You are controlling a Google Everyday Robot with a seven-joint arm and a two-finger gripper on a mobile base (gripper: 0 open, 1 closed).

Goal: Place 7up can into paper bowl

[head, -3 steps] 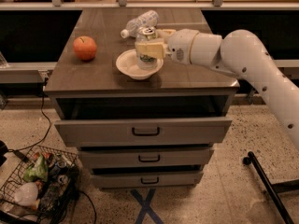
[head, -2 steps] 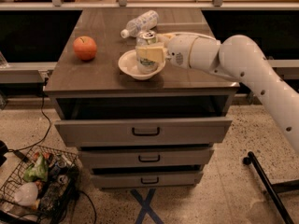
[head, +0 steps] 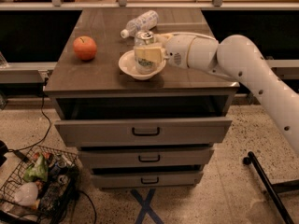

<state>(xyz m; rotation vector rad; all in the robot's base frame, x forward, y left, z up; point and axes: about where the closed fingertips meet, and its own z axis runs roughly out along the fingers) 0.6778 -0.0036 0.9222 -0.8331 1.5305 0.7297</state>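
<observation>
The 7up can (head: 144, 38), silvery with a silver top, stands upright inside the paper bowl (head: 128, 67), an off-white shallow bowl on the brown cabinet top. My gripper (head: 148, 54) reaches in from the right on the white arm and is opening around the can; its pale fingers (head: 150, 53) wrap the can's middle. The can's lower end rests in or just above the bowl's floor; I cannot tell which.
An orange-red apple (head: 85, 47) sits at the left of the cabinet top (head: 98, 73). A clear plastic water bottle (head: 140, 23) lies behind the bowl. Drawers (head: 145, 131) front the cabinet. A wire basket (head: 39, 185) of litter stands on the floor at left.
The can, which the gripper is now letting go, has shifted slightly right and down into the bowl; the arm moved a little with it.
</observation>
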